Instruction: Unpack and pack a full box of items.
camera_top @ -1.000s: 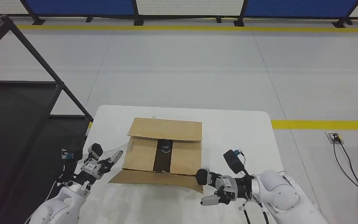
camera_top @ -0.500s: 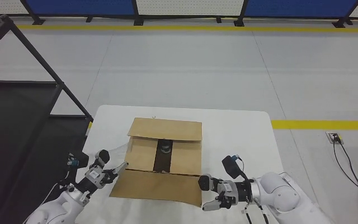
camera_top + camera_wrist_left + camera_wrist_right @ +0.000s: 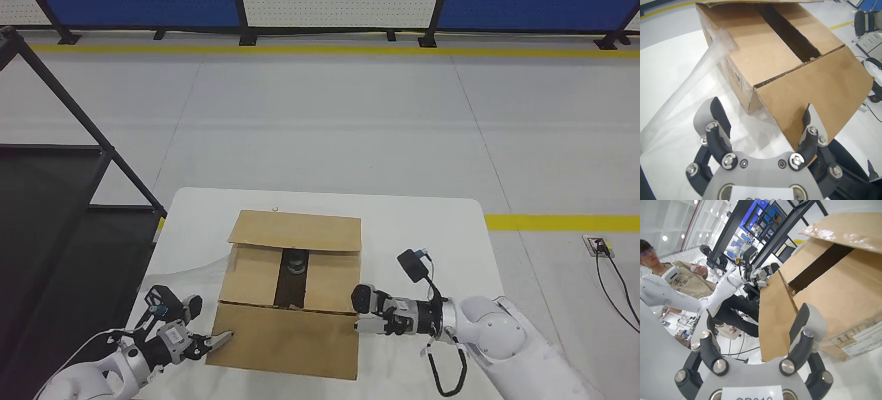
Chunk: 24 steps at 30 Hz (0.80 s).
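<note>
The brown corrugated cardboard box (image 3: 293, 280) sits on the smooth white table (image 3: 440, 240), with a dark slot between its top flaps and its flat near flap (image 3: 285, 342) jutting toward me. My left gripper (image 3: 215, 342) is spread wide at that flap's corner. My right gripper (image 3: 362, 312) is spread at the opposite edge. Neither clamps anything. A translucent tape strip (image 3: 702, 62) trails from the box to the table.

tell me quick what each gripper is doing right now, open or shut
left gripper: open, holding nothing, at a corner of the box flap.
right gripper: open, that flap's other end between its fingers, not clamped.
</note>
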Available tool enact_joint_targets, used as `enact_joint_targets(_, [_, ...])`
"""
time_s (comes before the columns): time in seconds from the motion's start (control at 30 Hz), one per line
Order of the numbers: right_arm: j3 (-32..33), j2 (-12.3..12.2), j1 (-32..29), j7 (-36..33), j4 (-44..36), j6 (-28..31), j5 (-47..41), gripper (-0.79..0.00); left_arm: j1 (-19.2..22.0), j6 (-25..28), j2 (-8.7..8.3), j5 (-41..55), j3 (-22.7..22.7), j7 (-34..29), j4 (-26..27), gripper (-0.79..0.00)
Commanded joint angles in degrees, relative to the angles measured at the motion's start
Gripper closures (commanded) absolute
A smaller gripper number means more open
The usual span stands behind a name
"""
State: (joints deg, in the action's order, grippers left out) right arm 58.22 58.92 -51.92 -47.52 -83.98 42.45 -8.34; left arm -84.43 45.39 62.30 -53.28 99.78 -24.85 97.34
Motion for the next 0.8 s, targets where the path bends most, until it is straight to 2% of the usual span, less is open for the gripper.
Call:
enact_joint_targets(0.0, [0.0,0.0,0.0,-0.1,0.0,0.1,0.1,-0.785,0.2,-0.6,-0.02,-0.2,-0.3,0.2,-0.2,-0.785])
enact_joint_targets(0.27, [0.0,0.0,-0.2,0.6,0.1,-0.4,-0.7,-0.785,0.2,-0.6,-0.02,-0.2,-0.3,0.2,-0.2,-0.785])
enact_joint_targets(0.47, [-2.7,2.0,3.3,8.4,4.4,-11.0,-5.6,-0.785,-0.5,-1.0,-0.11,-1.0,-1.0,1.5,1.0,-0.785])
enact_joint_targets(0.57, [-4.3,3.1,6.2,8.9,8.1,-14.7,-8.5,-0.785,-0.9,-1.4,-0.2,-1.1,-1.1,2.6,1.4,-0.785])
enact_joint_targets(0.77, [-7.5,5.3,11.5,9.4,14.1,-18.1,-10.2,-0.785,-1.6,-2.3,-0.4,-1.3,-1.2,4.0,1.7,-0.785])
